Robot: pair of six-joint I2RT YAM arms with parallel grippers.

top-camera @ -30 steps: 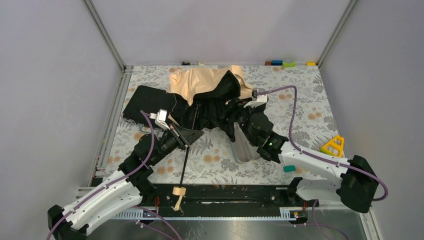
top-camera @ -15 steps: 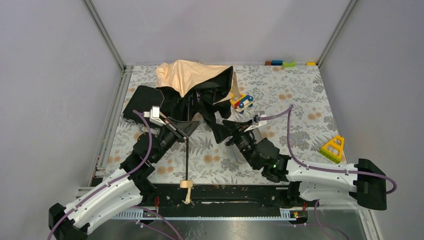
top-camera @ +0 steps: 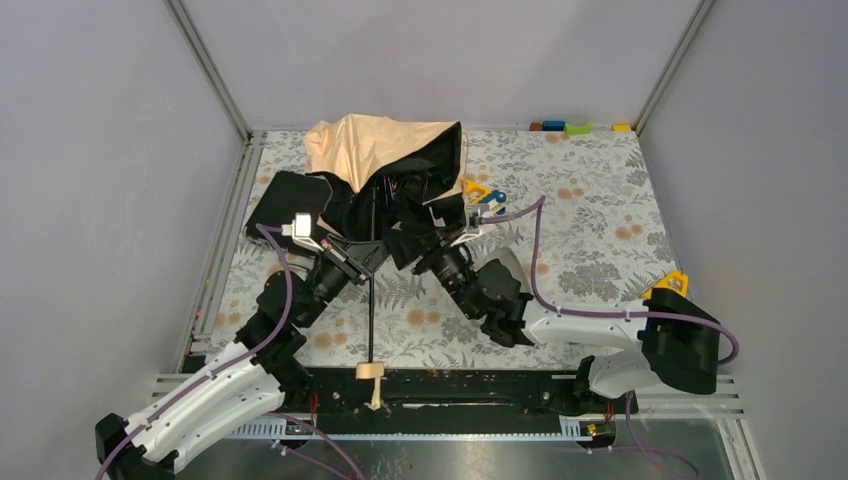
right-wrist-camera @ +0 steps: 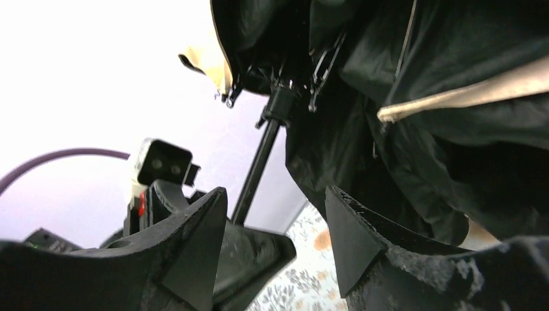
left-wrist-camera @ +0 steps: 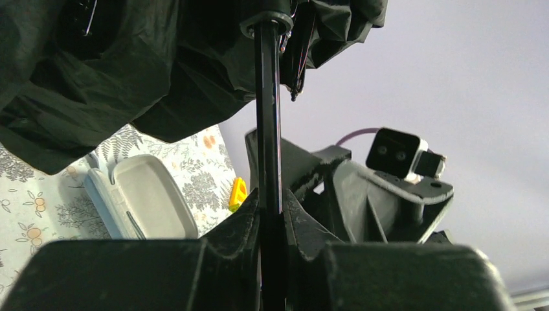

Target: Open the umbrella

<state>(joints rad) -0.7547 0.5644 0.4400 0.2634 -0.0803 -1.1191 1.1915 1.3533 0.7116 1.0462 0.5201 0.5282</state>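
Observation:
The umbrella is held half-folded in the air above the table, its peach-tan canopy (top-camera: 375,145) over black underside fabric (top-camera: 400,205). Its thin dark shaft (top-camera: 371,310) runs toward the near edge and ends in the cream knob handle (top-camera: 370,372). My left gripper (top-camera: 362,255) is shut on the shaft; in the left wrist view the shaft (left-wrist-camera: 267,116) passes between the left gripper's (left-wrist-camera: 270,207) closed jaws. My right gripper (top-camera: 422,240) is open, just right of the shaft under the black fabric. In the right wrist view the right gripper (right-wrist-camera: 275,220) holds nothing, with the shaft (right-wrist-camera: 259,168) and black folds (right-wrist-camera: 421,97) ahead.
A flat black case (top-camera: 285,200) lies at the left, partly under the canopy. A pale plastic tray lies beside the right arm. A yellow-and-blue toy (top-camera: 482,192), a yellow triangle (top-camera: 672,283) and small blocks (top-camera: 577,127) sit to the right and back.
My right arm swung left from the canopy's right side to beside the shaft. The canopy shifted left and back, uncovering the toy. My left gripper kept hold of the shaft.

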